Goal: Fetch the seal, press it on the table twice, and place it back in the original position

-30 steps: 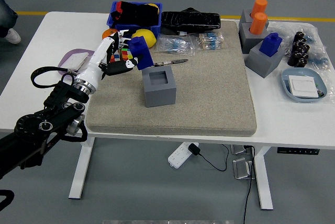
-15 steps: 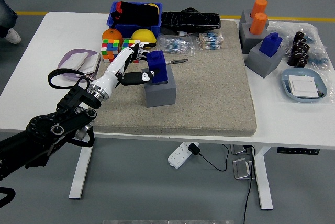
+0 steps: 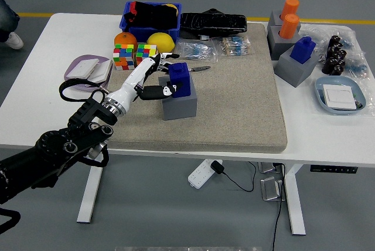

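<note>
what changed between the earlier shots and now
The left hand carried the blue block-shaped seal rightward and down from above the mat's left part to just over the grey square holder. Its fingers remain around the seal. The holder, the tan mat and the other items stayed put.

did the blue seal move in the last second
Yes. The seal went right and down, from left of the grey holder to just over its top, left hand on it.
</note>
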`<state>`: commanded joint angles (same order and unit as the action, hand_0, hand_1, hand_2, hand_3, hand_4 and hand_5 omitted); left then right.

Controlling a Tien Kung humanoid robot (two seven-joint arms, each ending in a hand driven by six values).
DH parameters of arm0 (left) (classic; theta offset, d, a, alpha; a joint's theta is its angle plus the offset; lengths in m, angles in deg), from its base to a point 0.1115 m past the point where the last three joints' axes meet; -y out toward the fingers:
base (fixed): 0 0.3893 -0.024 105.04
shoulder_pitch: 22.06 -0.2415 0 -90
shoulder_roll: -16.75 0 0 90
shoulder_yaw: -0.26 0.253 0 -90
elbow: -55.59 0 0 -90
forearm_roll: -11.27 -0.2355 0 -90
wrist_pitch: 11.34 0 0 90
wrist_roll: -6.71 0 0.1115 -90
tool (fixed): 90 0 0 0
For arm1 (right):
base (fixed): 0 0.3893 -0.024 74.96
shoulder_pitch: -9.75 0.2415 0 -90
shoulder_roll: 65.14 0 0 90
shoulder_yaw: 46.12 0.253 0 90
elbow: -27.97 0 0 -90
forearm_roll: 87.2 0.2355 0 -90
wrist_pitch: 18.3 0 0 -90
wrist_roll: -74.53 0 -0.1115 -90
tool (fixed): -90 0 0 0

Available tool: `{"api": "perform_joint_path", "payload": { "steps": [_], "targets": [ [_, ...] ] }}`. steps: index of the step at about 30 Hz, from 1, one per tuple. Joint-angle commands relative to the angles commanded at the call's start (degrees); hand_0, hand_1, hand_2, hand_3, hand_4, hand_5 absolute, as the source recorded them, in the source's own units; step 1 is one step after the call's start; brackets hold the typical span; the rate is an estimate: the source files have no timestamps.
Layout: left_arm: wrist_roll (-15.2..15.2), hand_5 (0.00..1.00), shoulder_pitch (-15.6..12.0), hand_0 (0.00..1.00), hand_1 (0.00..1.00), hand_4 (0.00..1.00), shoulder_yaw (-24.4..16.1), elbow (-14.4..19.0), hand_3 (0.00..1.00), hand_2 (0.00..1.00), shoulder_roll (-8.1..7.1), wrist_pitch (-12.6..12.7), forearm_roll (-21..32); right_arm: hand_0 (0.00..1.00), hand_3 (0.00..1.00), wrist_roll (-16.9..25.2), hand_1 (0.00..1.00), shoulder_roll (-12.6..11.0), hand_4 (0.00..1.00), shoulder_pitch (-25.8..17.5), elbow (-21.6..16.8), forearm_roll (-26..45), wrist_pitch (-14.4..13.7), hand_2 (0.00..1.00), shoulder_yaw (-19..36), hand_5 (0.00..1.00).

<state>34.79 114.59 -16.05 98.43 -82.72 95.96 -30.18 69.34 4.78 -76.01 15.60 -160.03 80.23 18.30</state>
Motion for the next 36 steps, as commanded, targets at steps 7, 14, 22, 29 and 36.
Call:
{"api": "perform_joint_path", "payload": {
  "steps": [7, 14, 22, 29, 36],
  "targets": [
    [0.25, 0.002, 0.64, 0.808, 0.457, 0.556, 0.94, -1.3, 0.817, 0.38, 0.3, 0.19, 0.27, 0.788, 0.668, 0.0, 0.673, 0.03, 0.813, 0.0, 0.0, 0.02, -0.01, 0.671, 0.05, 0.569],
    [0.35, 0.002, 0.56, 0.808, 0.459, 0.554, 1.65, -2.2, 0.817, 0.38, 0.16, 0.33, 0.45, 0.788, 0.668, 0.01, 0.673, 0.01, 0.814, -0.06, -0.01, -0.05, -0.02, 0.671, 0.14, 0.569],
    [0.47, 0.002, 0.56, 0.808, 0.458, 0.551, 1.16, -2.74, 0.817, 0.378, 0.19, 0.42, 0.69, 0.788, 0.668, 0.03, 0.672, 0.08, 0.814, -0.03, -0.1, -0.08, -0.03, 0.671, 0.12, 0.569],
    [0.85, 0.002, 0.47, 0.803, 0.457, 0.548, 0.59, -2.83, 0.816, 0.376, 0.61, 0.66, 0.92, 0.788, 0.668, 0.08, 0.672, -0.02, 0.814, 0.04, -0.31, -0.1, -0.03, 0.67, 0.34, 0.57],
    [1.0, 0.002, 0.37, 0.803, 0.456, 0.548, 1.2, -2.96, 0.816, 0.376, 0.96, 0.73, 1.13, 0.789, 0.668, 0.08, 0.672, 0.02, 0.814, -0.03, -0.29, -0.09, -0.04, 0.671, 0.33, 0.57]
  ]
}}
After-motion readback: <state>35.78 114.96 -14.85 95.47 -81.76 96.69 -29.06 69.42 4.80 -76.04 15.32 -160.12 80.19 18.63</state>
